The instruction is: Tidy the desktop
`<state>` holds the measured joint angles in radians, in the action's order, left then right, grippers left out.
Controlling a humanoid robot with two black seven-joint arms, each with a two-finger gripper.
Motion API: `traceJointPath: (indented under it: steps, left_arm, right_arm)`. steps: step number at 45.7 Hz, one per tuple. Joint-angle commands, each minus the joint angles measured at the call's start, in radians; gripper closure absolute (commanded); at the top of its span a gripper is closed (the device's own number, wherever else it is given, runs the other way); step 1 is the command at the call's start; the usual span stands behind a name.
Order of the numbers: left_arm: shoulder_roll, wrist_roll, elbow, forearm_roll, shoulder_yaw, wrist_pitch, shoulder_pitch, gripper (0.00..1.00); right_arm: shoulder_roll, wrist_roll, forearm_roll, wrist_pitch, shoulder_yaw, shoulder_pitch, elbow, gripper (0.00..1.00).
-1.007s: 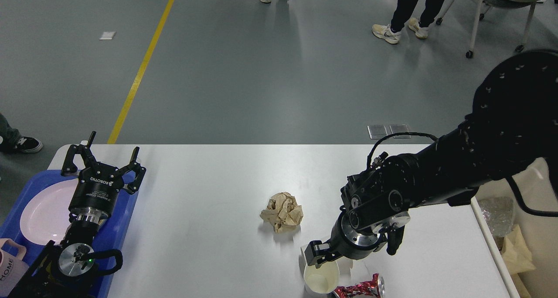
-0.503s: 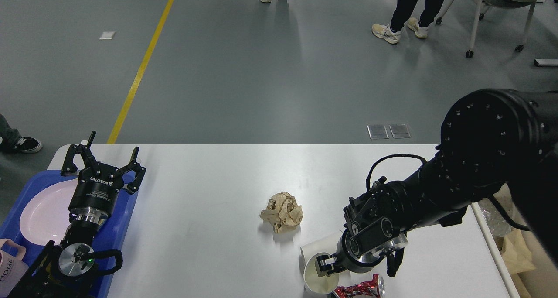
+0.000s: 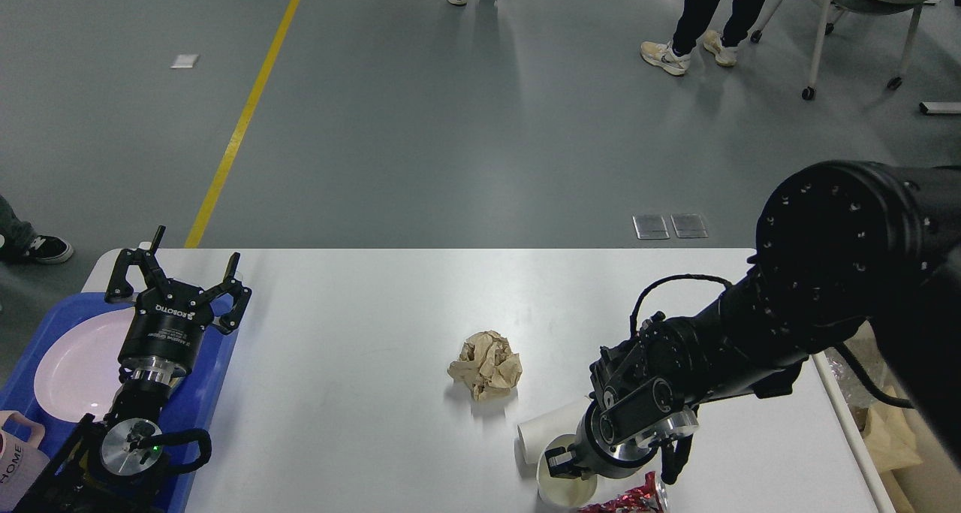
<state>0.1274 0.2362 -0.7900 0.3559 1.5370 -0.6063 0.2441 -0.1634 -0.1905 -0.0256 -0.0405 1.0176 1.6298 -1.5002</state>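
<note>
Counter [image 3: 360, 423] tidy: right gripper [image 3: 564, 468] on cup [image 3: 559, 464], grasp unclear; left gripper [image 3: 176, 273] released; next, lift cup.

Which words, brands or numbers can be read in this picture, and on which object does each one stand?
"ROBOTIQ": white letters, seen upside down, on the body of the left gripper.
"HOME": on the pink mug at the lower left edge; the mug is cut off, so more text may be hidden.
The red shiny can shows white marks, too crumpled to read.
No numbers are readable.
</note>
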Motion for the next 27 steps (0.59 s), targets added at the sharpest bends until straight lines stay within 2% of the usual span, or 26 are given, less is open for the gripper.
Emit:
traceJointPath:
  steps: [1, 18, 27]
  left_arm:
    - [0.000, 0.000, 0.000, 0.000, 0.000, 0.000, 0.001, 0.03]
    - [0.000, 0.000, 0.000, 0.000, 0.000, -0.001, 0.000, 0.03]
    - [0.001, 0.000, 0.000, 0.000, 0.000, 0.000, 0.000, 0.03]
  right_arm:
    - [0.001, 0.000, 0.062, -0.001, -0.010, 0.015, 0.000, 1.00]
    - [0.013, 0.000, 0.173, -0.045, -0.040, 0.105, -0.012, 1.00]
    - [0.065, 0.002, 0.205, -0.206, -0.054, 0.222, -0.032, 1.00]
